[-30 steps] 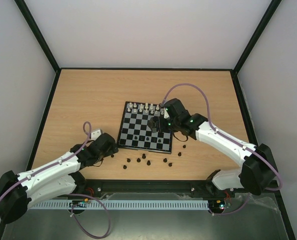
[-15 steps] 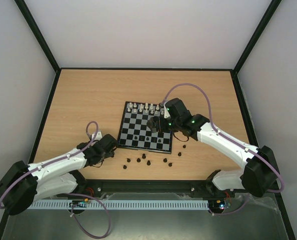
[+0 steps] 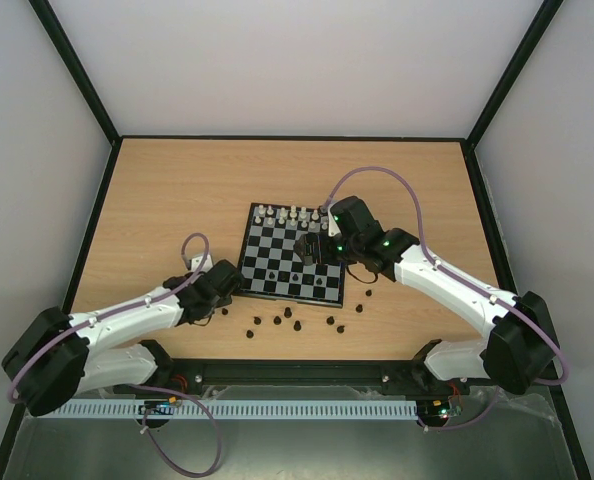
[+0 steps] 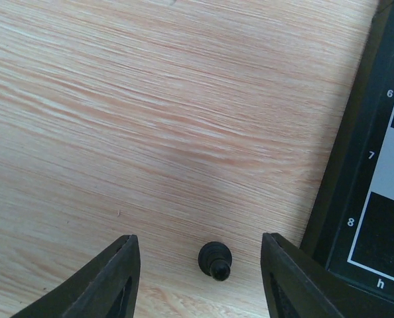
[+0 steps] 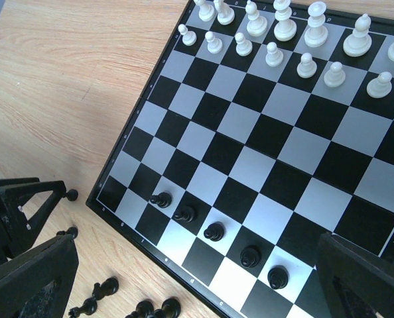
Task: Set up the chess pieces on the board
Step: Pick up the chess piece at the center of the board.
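Note:
The board (image 3: 268, 270) lies mid-table, with white pieces along its far rows and several black pawns (image 5: 214, 231) in a row near its front edge. My left gripper (image 3: 227, 287) sits low at the board's near-left corner (image 4: 356, 152). In the left wrist view it (image 4: 200, 265) is open around one upright black pawn (image 4: 215, 260) on the wood, with a gap on each side. My right gripper (image 3: 309, 250) hovers over the board, and in its own view it (image 5: 197, 285) is open and holds nothing.
Several loose black pieces (image 3: 288, 318) lie on the wood in front of the board, with two more (image 3: 365, 300) off its near-right corner. White pieces (image 5: 283, 30) fill the far two rows. The left gripper's fingers (image 5: 18, 205) show beside the board corner.
My left arm has slid forward and to the right toward the board's near-left corner, and its jaws have narrowed around a pawn. The right arm has stayed almost still.

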{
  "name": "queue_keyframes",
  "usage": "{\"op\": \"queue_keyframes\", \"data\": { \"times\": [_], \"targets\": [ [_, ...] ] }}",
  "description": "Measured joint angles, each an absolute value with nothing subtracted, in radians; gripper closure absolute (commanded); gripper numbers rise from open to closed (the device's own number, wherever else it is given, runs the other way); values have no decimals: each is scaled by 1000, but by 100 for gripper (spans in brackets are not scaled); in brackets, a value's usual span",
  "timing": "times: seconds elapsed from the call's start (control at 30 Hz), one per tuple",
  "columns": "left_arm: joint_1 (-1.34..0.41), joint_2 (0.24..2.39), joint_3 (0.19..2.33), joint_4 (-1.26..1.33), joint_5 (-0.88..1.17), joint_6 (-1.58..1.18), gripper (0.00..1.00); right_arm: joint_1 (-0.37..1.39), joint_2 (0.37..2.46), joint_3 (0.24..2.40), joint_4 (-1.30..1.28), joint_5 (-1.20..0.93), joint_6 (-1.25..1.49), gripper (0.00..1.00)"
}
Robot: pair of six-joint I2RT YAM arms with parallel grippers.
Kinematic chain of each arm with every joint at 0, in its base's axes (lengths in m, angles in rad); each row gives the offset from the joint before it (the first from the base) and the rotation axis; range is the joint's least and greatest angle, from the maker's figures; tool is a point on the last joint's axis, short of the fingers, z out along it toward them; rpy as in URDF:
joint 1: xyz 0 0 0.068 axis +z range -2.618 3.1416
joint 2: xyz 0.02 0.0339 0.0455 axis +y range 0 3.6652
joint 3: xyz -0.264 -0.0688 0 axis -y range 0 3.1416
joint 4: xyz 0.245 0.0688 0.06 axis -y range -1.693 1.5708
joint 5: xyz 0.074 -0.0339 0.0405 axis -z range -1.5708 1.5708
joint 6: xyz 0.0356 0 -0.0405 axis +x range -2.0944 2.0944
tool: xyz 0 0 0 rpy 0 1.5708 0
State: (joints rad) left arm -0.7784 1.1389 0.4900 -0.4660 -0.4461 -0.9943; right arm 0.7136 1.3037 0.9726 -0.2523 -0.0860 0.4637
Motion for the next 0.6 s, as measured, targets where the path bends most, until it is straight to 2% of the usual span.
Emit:
{"op": "queue_keyframes", "data": {
  "times": [0.33, 0.6],
  "targets": [
    [-769, 1175, 493, -441, -446, -970, 68, 714, 1304, 972, -252, -88, 464, 1],
    [-769, 1185, 493, -431, -442, -967, 70, 714, 1303, 967, -249, -90, 464, 1]
  ]
}}
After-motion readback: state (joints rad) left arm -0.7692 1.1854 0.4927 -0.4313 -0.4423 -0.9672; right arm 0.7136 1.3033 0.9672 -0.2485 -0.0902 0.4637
